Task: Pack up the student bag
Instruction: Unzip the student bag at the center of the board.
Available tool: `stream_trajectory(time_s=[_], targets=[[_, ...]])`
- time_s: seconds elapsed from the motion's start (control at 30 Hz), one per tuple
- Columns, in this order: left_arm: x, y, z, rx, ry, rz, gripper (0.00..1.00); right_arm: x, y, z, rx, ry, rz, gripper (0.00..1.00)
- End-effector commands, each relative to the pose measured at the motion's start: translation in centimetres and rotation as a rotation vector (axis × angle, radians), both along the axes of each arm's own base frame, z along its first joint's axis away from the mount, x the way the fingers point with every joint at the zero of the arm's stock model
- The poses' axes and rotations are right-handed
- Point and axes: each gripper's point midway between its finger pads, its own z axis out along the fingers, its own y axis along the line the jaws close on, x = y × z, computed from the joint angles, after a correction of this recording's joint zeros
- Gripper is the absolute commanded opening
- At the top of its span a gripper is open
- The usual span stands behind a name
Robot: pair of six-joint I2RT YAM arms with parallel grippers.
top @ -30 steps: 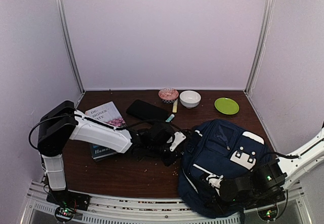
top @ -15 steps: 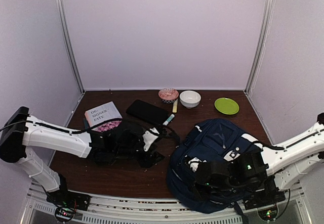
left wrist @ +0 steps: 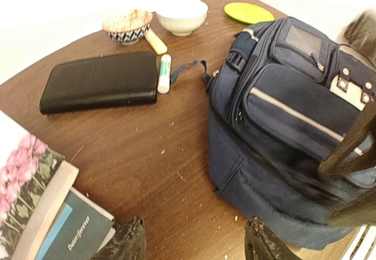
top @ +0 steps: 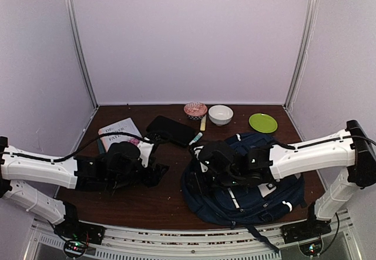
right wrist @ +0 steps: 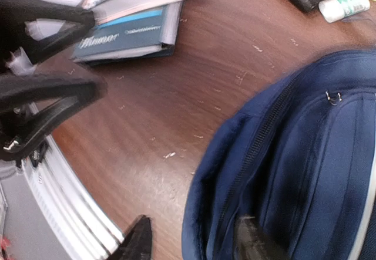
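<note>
The student bag (top: 258,196), navy blue with thin white stripes, lies flat on the brown table right of centre; its front pockets and white patch (left wrist: 352,90) face up. My right arm reaches across it from the right. My right gripper (right wrist: 197,245) is open at the bag's left edge (right wrist: 235,154), one finger over the fabric and the other over bare wood. My left gripper (left wrist: 194,249) is open just left of the bag (left wrist: 282,125), with only table between its fingers. In the top view the left gripper (top: 157,169) and the right gripper (top: 202,175) are close together.
Stacked books (top: 120,132) lie at the left, beside the left gripper. A black case (top: 170,129), a white-and-green marker (top: 196,137), a yellowish stick (top: 203,123), a patterned bowl (top: 195,110), a white bowl (top: 220,114) and a green plate (top: 262,122) line the back. Crumbs dot the wood.
The right arm swung from the near edge over the bag, and its gripper opened. The bag shifted left and flattened. The left gripper opened, let go and drew back leftward.
</note>
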Motion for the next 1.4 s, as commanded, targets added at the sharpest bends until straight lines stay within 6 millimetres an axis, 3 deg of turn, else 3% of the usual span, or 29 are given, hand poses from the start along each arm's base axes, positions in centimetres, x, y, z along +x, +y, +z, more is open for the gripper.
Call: stream_trajectory(time_s=[0.0,0.13,0.33,0.47,0.53,0.7,0.8,0.87,1.03,1.1,1.27,1.37], targets=[[0.1,1.1,0.1,-0.041,-0.001,0.052,0.98,-0.8,-1.1,2.9,0.018,-0.049,0.049,0.58],[0.3,1.9,0.1,-0.1,0.003,0.109,0.98,-1.8,-3.6,0.2,-0.127,-0.015,0.06,0.58],[0.3,3.3,0.4,-0.204,0.016,0.181,0.98,-3.2,-4.5,-3.2,-0.201,0.03,0.069,0.54],[0.3,3.9,0.7,-0.185,0.002,0.188,0.98,-3.1,-4.3,-3.9,-0.206,0.035,0.061,0.42],[0.3,3.8,0.8,-0.176,0.003,0.18,0.97,-2.9,-4.2,-3.8,-0.209,0.026,0.055,0.31],[-0.6,1.9,1.2,-0.207,0.03,0.08,0.95,-2.5,-4.4,-2.1,-0.174,-0.01,0.044,0.0],[-1.6,-0.3,1.3,-0.223,0.051,-0.037,0.94,-1.8,-5.5,0.2,-0.152,-0.065,0.004,0.0],[-2.2,-1.9,1.3,-0.222,0.071,-0.113,0.93,-1.1,-6.3,2.8,-0.107,-0.121,-0.031,0.0],[-2.1,-5.5,2.1,-0.202,0.078,-0.21,0.93,0.1,-8.1,7.8,-0.017,-0.209,-0.106,0.0],[-1.9,-6.6,2.9,-0.211,0.068,-0.231,0.93,0.8,-8.9,8.9,0.015,-0.238,-0.16,0.0],[-2.3,-9.0,5.5,-0.323,0.043,-0.304,0.91,1.4,-9.6,7.0,0.039,-0.212,-0.248,0.0],[-2.5,-11.1,5.0,-0.318,0.082,-0.356,0.86,2.2,-10.4,6.6,0.058,-0.218,-0.333,0.0]])
